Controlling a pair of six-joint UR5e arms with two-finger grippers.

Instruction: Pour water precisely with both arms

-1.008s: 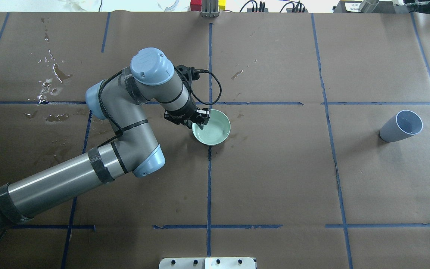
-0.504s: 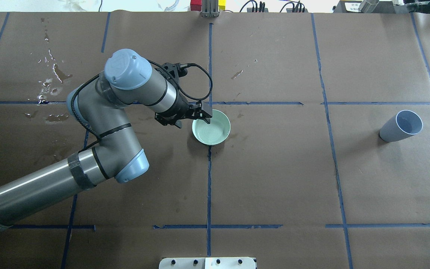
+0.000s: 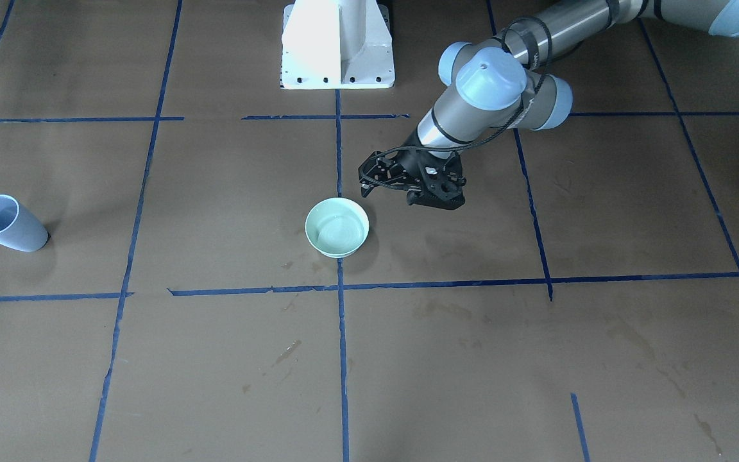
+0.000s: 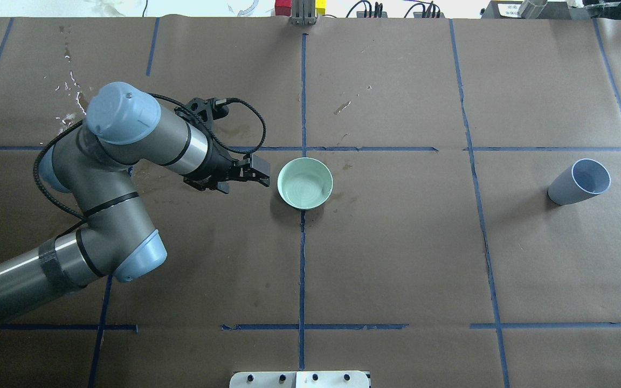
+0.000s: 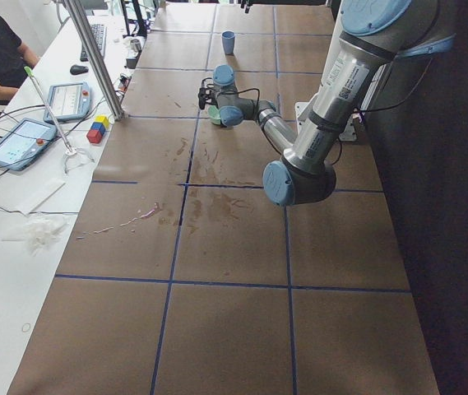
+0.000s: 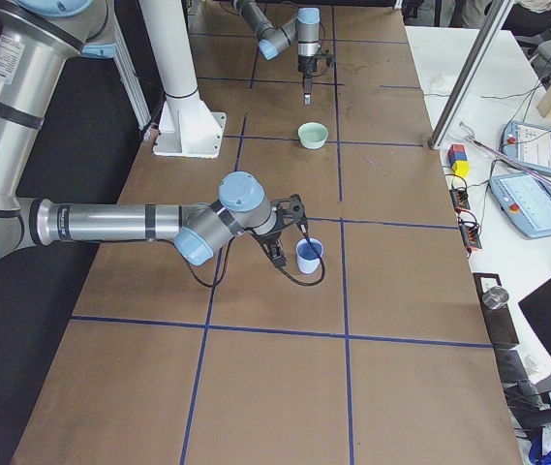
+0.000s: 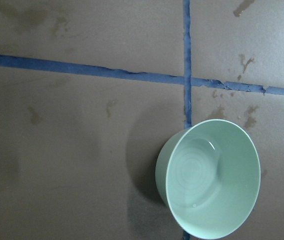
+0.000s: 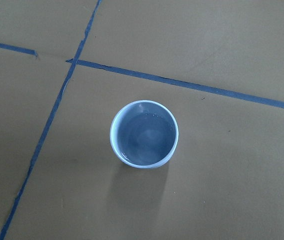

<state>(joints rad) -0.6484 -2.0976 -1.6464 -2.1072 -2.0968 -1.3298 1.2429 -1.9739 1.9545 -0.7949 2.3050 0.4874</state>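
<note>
Two arms work at this brown-papered table [image 4: 397, 258], though only the left arm [image 4: 176, 143] shows from overhead. The left gripper [image 4: 263, 173] hangs well above the table, off to the side of the mint-green bowl [image 4: 305, 183], on the robot's left of it. Its fingers point at the rim but stand apart from it — jaws spread and empty. The bowl sits upright on a blue tape line, just by a crossing, and the left wrist view shows a thin sheen of water [image 7: 196, 170] in its bottom. Well apart, toward the robot's right end of the table, stands the blue-grey cup [image 4: 580, 182], upright, with water inside in the right wrist view. The right arm [image 6: 110, 223] appears only from the right-end camera, stretched high above the table. There the right gripper [image 6: 291, 244] is high up, off to the side of the cup — whether that one is open or closed I cannot tell.
</note>
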